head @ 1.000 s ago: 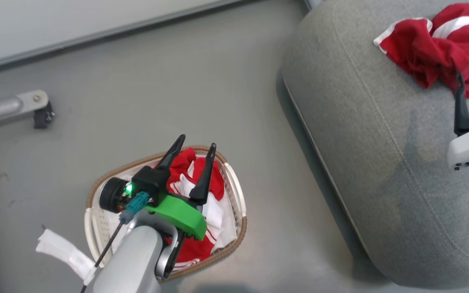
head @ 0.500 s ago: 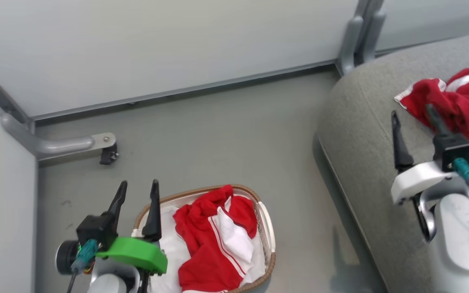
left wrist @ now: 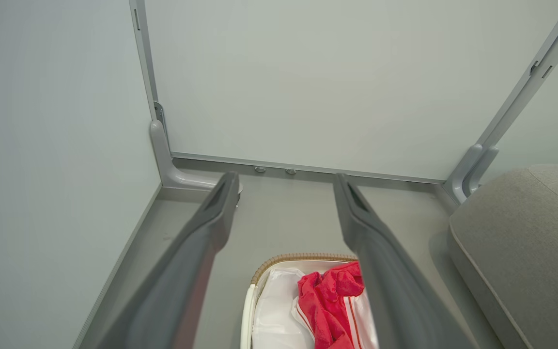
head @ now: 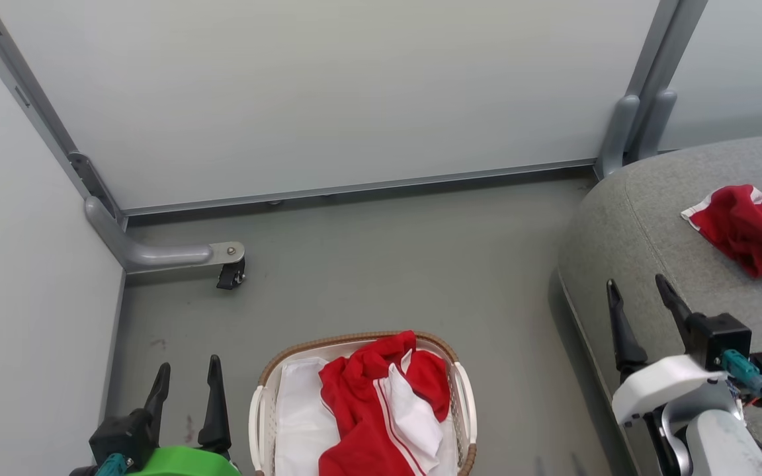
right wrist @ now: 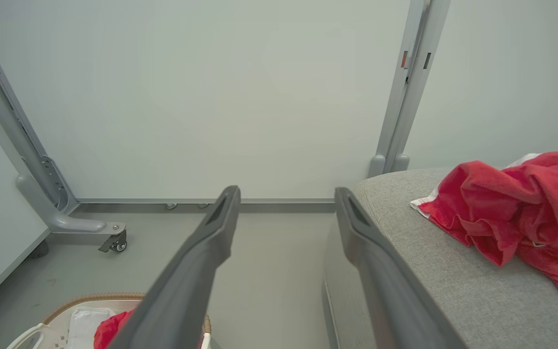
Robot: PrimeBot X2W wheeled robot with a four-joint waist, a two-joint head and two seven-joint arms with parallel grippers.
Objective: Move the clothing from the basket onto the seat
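Now we see both arms drawn back, left gripper [head: 189, 362] and right gripper [head: 636, 281] released and empty; a red garment [head: 368, 403] remains in the basket [head: 354, 337], a second garment [head: 751, 228] lies on the seat [head: 645, 225].

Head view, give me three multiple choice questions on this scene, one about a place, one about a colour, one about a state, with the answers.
1. Where does the red garment outside the basket lie?
A) on the floor
B) on the grey sofa
C) against the wall

2. What colour is the basket's rim?
A) brown
B) blue
C) black

3. How does the left claw stand?
A) open and empty
B) shut on the garment
C) shut on the basket's rim

Answers:
1 B, it lies crumpled on the cushion.
2 A, the woven edge is brown.
3 A, its jaws stand apart beside the basket with nothing between.
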